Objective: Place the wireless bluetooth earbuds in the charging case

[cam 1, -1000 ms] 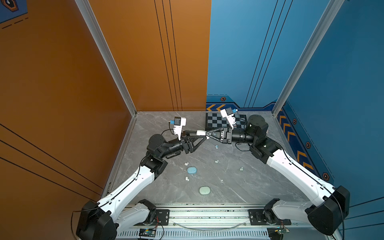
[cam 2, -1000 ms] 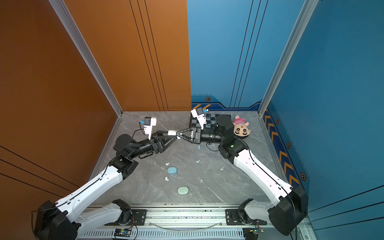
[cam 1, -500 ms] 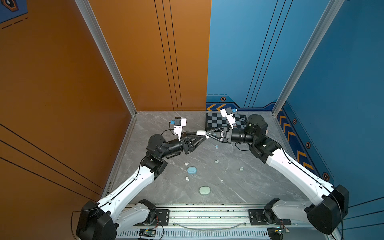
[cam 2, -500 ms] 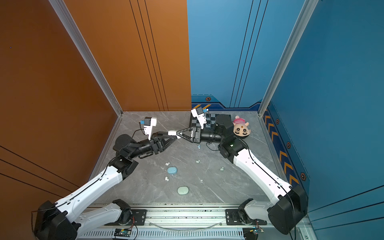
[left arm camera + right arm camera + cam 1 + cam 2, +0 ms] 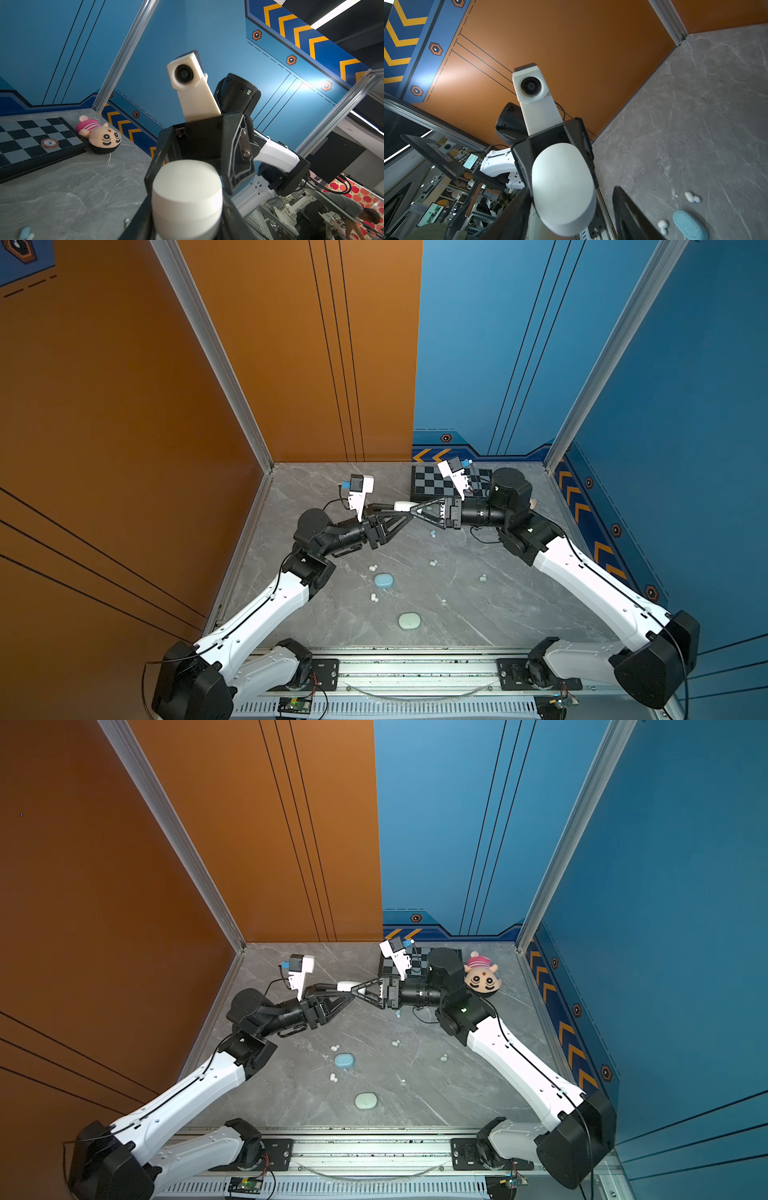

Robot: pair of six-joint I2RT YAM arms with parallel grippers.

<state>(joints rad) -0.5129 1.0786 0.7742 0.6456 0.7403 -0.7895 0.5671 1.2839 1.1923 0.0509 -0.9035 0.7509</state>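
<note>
A white pebble-shaped charging case [image 5: 402, 505] [image 5: 345, 986] hangs above the table's far middle, where both grippers meet tip to tip. My left gripper [image 5: 399, 512] [image 5: 187, 207] is shut on the case [image 5: 187, 197], one finger on each side. My right gripper [image 5: 419, 512] [image 5: 571, 212] is open around the same case [image 5: 562, 187]: one finger lies against it, the other stands clear with a gap. Several tiny earbuds lie on the table: white ones [image 5: 372, 568] [image 5: 374, 597] [image 5: 691, 197], a pale blue one [image 5: 433, 534] and a mint one [image 5: 482, 578].
A blue case [image 5: 383, 581] [image 5: 689, 225] and a mint case [image 5: 409, 620] lie shut on the grey table nearer the front. A checkerboard [image 5: 432, 485] with a chip [image 5: 49, 143] and a plush toy [image 5: 482, 977] sit at the back right. Walls close three sides.
The left jaws have closed onto the white case and the right jaws have spread away from it. Both arms have barely moved.
</note>
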